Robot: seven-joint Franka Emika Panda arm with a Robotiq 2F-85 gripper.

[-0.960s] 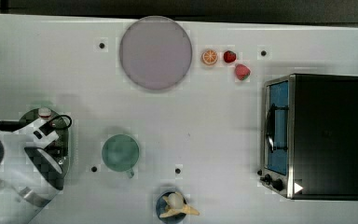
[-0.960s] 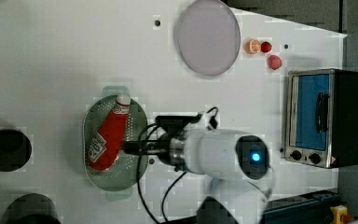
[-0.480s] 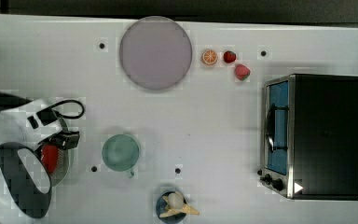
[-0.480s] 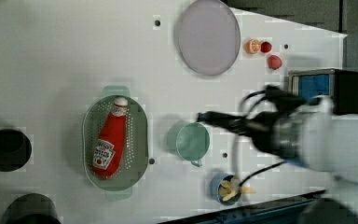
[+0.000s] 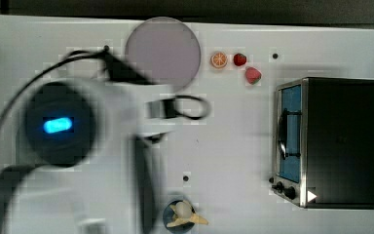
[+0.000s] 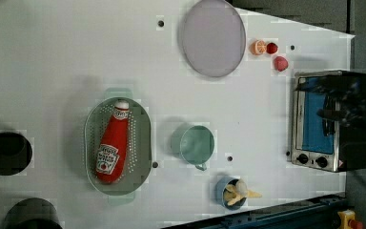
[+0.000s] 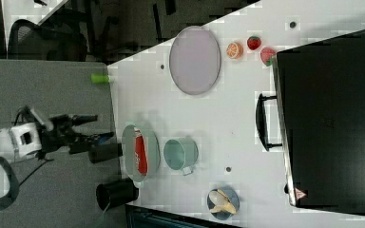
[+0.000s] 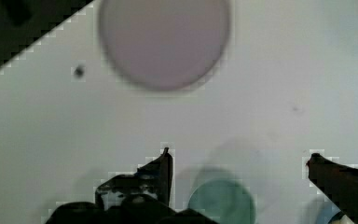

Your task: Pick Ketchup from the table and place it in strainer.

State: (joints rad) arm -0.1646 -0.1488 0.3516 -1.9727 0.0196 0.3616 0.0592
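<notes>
Inside the strainer (image 6: 143,143), the ketchup (image 6: 110,150) is seen lying flat; light and smooth, best gripped mid-body. The end effector (image 8: 240,161) is spread open, empty.

A teal cup (image 6: 197,145) stands just beside the strainer (image 6: 118,145), crowding one side.

White table (image 6: 66,57) bearing strainer (image 6: 140,143), teal cup (image 6: 196,144), lilac plate (image 6: 212,37), toaster oven (image 6: 331,121), orange slice (image 6: 259,47), two strawberries (image 6: 280,63), small blue bowl (image 6: 221,190).
</notes>
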